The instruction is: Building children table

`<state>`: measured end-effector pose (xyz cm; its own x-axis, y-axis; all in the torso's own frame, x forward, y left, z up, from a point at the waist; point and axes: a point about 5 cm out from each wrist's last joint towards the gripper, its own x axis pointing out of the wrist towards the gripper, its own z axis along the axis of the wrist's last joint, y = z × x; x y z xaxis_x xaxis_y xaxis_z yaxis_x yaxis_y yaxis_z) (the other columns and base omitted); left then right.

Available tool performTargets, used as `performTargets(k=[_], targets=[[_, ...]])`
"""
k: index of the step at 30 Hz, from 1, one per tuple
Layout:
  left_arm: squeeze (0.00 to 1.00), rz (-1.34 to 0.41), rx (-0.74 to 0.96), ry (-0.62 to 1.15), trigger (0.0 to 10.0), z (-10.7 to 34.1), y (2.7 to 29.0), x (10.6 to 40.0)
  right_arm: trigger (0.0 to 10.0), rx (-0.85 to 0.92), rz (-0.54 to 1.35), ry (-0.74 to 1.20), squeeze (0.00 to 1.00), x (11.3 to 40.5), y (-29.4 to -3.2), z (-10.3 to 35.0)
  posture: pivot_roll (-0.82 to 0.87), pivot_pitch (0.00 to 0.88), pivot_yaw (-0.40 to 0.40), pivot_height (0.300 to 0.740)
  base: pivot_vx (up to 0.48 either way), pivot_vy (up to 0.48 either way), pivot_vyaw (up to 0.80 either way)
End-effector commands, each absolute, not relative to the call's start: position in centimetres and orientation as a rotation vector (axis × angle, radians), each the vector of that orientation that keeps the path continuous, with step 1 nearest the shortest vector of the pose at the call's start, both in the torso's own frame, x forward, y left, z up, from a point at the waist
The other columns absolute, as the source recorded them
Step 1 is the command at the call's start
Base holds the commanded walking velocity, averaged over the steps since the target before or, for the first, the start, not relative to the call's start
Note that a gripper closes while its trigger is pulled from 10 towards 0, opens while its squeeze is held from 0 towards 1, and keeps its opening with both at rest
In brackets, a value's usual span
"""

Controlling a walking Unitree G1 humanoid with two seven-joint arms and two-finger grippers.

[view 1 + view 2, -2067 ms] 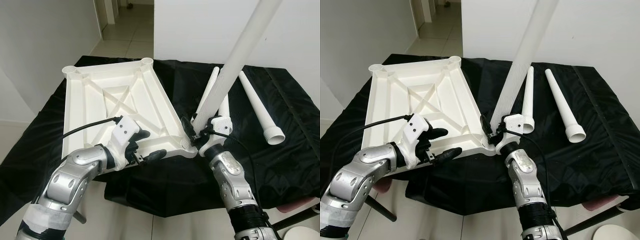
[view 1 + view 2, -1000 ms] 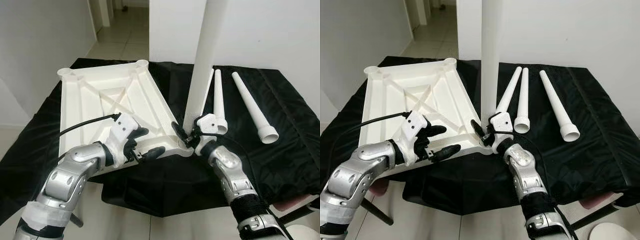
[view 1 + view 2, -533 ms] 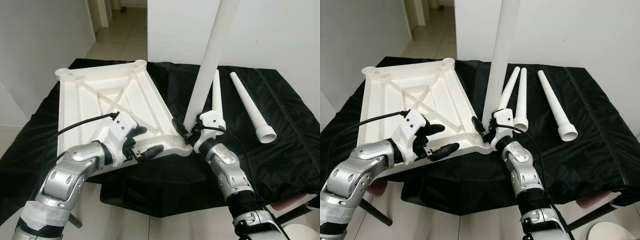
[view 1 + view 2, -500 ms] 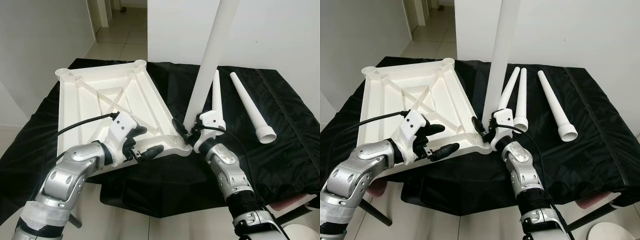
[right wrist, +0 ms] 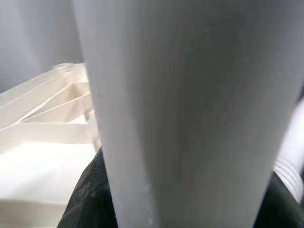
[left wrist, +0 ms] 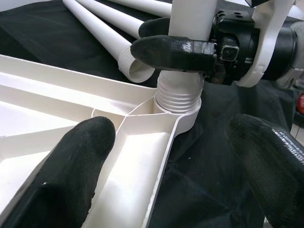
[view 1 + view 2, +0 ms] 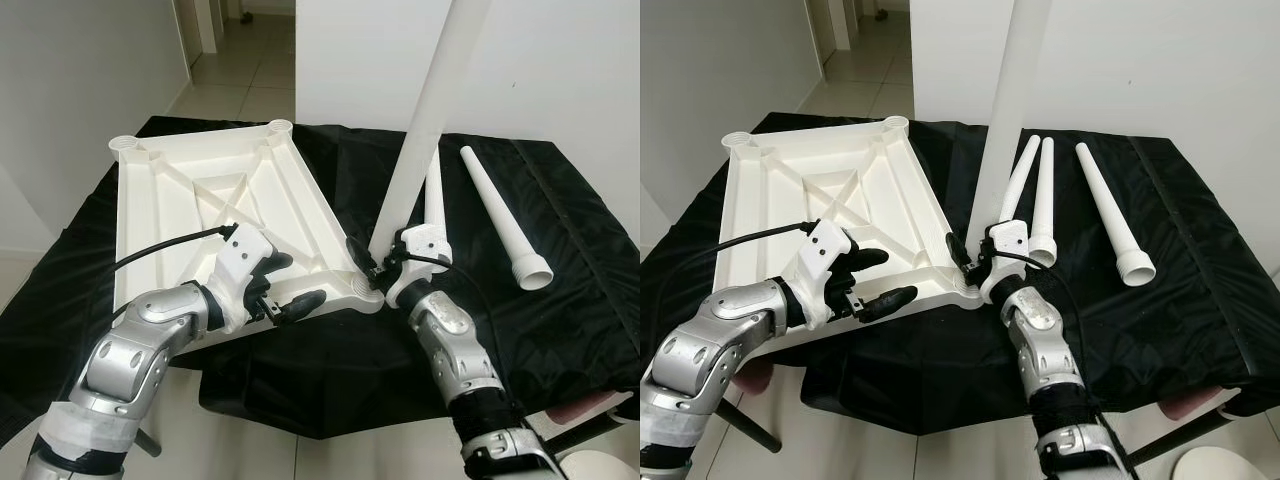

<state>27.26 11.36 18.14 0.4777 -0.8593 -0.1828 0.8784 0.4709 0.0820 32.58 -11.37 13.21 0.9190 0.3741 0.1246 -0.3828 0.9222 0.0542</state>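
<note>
**A:** What are the grippers doing, nearest first?

**B:** The left gripper (image 7: pixel 283 288) is spread wide over the near edge of the upturned white plastic tabletop (image 7: pixel 190 195). One finger lies on the ribbed underside, the other hangs off the rim above the black cloth (image 7: pixel 330 370), and it clasps nothing. At about 3 o'clock from it, the right gripper (image 7: pixel 372 266) is closed around the base of the long white tapered plastic leg (image 7: pixel 425 110), just above the thread.

**A:** And where is that leg?

**B:** Its threaded end sits in the tabletop's near right corner socket (image 6: pixel 178 100). The shaft rises toward 1 o'clock, out past the top of the head views.

**A:** What differs from half a second back?

**B:** Very little. The leg leans slightly more to the right than before; a second ago it stood close to upright. The left gripper has not shifted.

**A:** Farther out?

**B:** Three spare white tapered legs (image 7: pixel 1110 205) lie on the cloth at 1 to 2 o'clock, two side by side, one apart. Beyond them is a white wall (image 7: pixel 1140 60).
</note>
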Motion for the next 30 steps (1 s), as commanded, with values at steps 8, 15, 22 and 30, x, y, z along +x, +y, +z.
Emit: performTargets(k=[8,15,22,30], targets=[[0.00,-1.043,0.164,0.120,10.0,17.9,11.4,27.1,10.0,0.226,0.026,0.010,0.00,31.2,-10.2,11.1,0.07,0.013,-0.009,0.740,0.000,0.000,0.00],[0.00,-1.043,0.158,0.119,10.0,17.8,11.3,27.1,10.0,0.252,0.001,-0.019,0.00,30.7,-9.0,11.8,0.07,0.007,-0.016,0.740,0.000,0.000,0.00],[0.00,-1.038,0.155,0.114,10.0,17.8,11.2,27.2,10.0,0.189,0.081,-0.112,1.00,30.6,-8.4,13.2,0.07,0.001,-0.020,0.740,0.000,0.000,0.00],[0.00,-1.036,0.153,0.107,10.0,17.8,11.0,27.3,10.0,0.200,0.157,-0.209,1.00,30.5,-8.9,15.1,0.06,0.000,-0.021,0.740,0.000,0.000,0.00]])
